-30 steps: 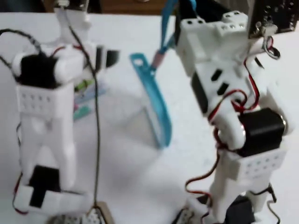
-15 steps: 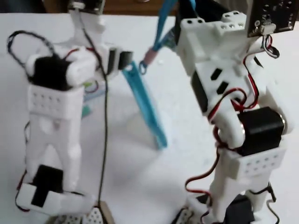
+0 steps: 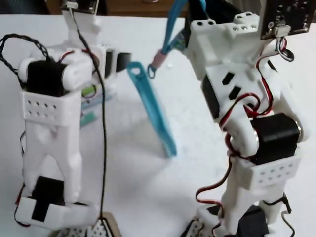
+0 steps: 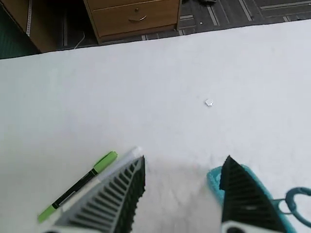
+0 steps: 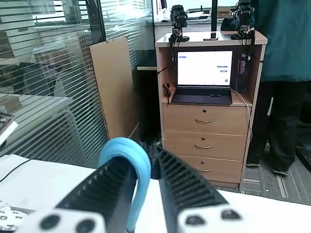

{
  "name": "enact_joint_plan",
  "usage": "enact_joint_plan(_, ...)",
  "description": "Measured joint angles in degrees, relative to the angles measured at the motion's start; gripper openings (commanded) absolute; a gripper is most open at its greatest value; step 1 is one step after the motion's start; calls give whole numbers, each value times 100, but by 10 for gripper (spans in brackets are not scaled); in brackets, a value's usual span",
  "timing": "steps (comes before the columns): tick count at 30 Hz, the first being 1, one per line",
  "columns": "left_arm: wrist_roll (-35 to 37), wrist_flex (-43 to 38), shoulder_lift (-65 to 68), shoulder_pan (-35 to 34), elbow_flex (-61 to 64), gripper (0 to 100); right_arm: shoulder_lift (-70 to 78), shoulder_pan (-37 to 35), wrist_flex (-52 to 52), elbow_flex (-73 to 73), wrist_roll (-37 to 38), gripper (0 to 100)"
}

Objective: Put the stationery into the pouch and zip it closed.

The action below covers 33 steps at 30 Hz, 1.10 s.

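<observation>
**Left gripper**: the jaws are apart and hold nothing, low over the white table. One jaw is just beside the green pen. The other is just beside the end of the pouch. In the high view the left gripper sits at the far end of the pouch, near the pink zip pull.

**Right gripper**: the jaws are clamped on the blue strap, which loops over between them. In the high view the blue strap runs up from the pink zip pull towards the top of the right arm.

**Pouch:** it stands on its edge on the table between the two arms. Its blue rim slants from the left gripper towards the near side. Whether the zip is open or closed cannot be determined.

**Stationery:** the green pen lies on the table outside the pouch, partly hidden by the left arm. A teal item lies near it, also outside the pouch.

**Background:** a wooden drawer cabinet stands beyond the table, and a laptop rests on a shelf of that cabinet
</observation>
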Motion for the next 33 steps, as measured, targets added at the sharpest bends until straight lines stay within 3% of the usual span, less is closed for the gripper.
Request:
enact_joint_plan(21,0,378,79,281,35,260,0,-9,0,0,0,17)
enact_joint_plan(33,18,185,993,149,-220,260,0,-9,0,0,0,17)
